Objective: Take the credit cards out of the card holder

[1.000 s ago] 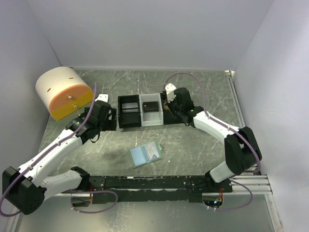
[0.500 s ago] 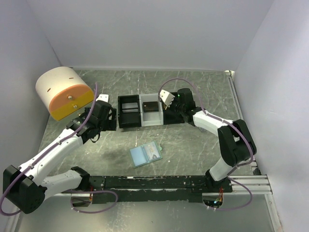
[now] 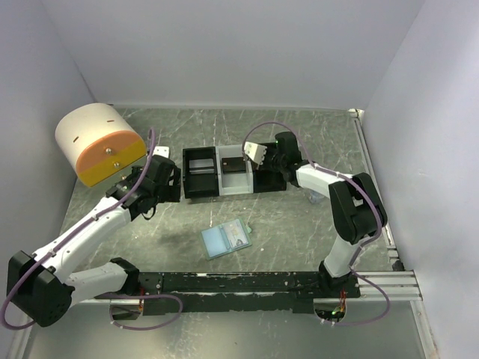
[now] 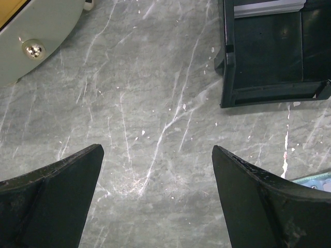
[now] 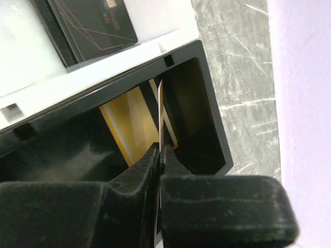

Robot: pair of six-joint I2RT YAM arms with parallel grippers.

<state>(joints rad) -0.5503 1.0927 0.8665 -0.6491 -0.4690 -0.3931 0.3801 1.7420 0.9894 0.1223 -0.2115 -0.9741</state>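
1. Credit card, thin and seen edge-on, is pinched between the closed jaws of the right gripper. It hangs above the black end compartment of the tray.
2. Under it a yellow card already lies in that compartment. A black card rests at 11 o'clock, in the white middle compartment.
3. Over the last second the right elbow has folded in toward its base and the wrist has swung toward 9 o'clock. The jaws have stayed shut over the same compartment. My judgement: the card is being lined up for a drop and has not been released yet.
4. The left gripper has its jaws wide apart and holds nothing. It hangs over bare table at 9 o'clock of the tray and has barely shifted.
5. The card holder lies open at 6 o'clock of the tray, apart from both grippers and unmoved.
6. The held card's face and colour are hidden. Whether the holder still keeps a card is too small to tell. The left wrist view cuts it to a corner at 4 o'clock.
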